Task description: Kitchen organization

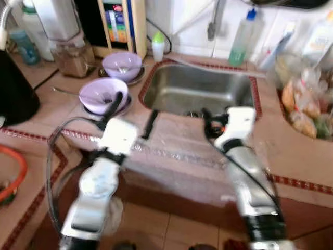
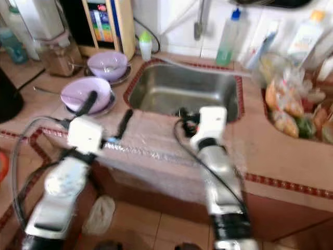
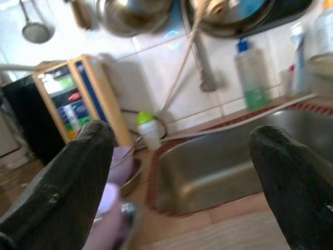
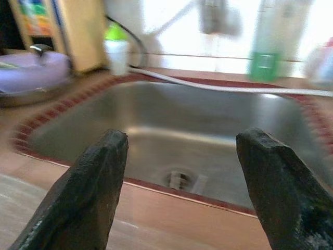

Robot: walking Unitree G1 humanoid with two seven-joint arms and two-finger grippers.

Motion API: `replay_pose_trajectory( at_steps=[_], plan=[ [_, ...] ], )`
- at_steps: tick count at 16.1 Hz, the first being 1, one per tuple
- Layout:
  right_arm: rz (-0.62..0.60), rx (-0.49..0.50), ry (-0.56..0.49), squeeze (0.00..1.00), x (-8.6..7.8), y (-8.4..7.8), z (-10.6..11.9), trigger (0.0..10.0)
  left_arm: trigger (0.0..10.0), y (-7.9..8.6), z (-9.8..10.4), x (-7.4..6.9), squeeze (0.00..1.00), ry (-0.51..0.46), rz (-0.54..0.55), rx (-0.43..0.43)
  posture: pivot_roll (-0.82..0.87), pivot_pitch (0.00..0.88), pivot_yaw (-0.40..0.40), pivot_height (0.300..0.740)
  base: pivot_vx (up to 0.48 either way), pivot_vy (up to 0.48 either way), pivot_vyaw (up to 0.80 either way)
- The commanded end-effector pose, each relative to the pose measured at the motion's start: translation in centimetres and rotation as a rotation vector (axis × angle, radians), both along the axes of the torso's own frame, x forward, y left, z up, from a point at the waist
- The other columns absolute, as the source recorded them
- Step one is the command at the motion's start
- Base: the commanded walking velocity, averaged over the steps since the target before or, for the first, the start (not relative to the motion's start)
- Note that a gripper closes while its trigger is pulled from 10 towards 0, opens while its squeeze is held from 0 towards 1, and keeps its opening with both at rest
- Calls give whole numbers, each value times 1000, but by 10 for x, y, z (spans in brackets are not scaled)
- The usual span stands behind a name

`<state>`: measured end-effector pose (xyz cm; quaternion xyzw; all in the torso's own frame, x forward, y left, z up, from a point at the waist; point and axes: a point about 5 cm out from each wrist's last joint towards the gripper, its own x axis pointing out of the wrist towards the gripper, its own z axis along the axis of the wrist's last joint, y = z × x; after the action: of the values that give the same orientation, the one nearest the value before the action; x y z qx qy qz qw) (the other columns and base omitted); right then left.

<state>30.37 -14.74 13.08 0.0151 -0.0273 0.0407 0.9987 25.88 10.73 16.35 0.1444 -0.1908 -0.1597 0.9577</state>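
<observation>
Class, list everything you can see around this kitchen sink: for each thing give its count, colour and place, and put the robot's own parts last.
sink: 1, steel, set in the tiled counter
bowls: 2, lilac, on plates left of the sink
small bottle: 1, white with green cap, behind the sink's left corner
soap bottle: 1, clear with green liquid and blue cap, behind the sink
bagged food: several bags, orange and green, right of the sink
left gripper: 1, black fingers, open, near the front bowl
right gripper: 1, black fingers, open, at the sink's front edge
</observation>
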Motion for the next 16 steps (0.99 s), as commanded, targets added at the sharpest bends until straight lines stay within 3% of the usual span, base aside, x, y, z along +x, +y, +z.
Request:
replay_pose_trajectory(
  at_steps=[1,6,9,12,13,16],
  plan=[
    [16,5,-27,0,2,5,7,10000,10000,10,2,1,0,-13,44,14,21,0,6,740,0,0,0],
    [65,-1,-61,0,-1,11,12,10000,10000,14,-2,-1,0,16,49,-5,23,0,6,740,0,0,304],
    [71,-2,-63,0,-3,10,11,10000,10000,19,-5,-6,0,57,65,-60,25,0,6,740,0,0,154],
    [71,-37,-80,0,-14,2,12,10000,10000,32,-16,-15,0,169,116,-199,27,0,3,740,0,0,0],
    [71,-37,-80,0,-14,2,12,10000,10000,32,-16,-15,0,169,116,-199,27,0,3,740,0,0,0],
    [20,-65,-56,0,-28,-9,1,10000,10000,35,-20,-15,0,262,82,-346,21,0,3,740,0,0,0]
  ],
)
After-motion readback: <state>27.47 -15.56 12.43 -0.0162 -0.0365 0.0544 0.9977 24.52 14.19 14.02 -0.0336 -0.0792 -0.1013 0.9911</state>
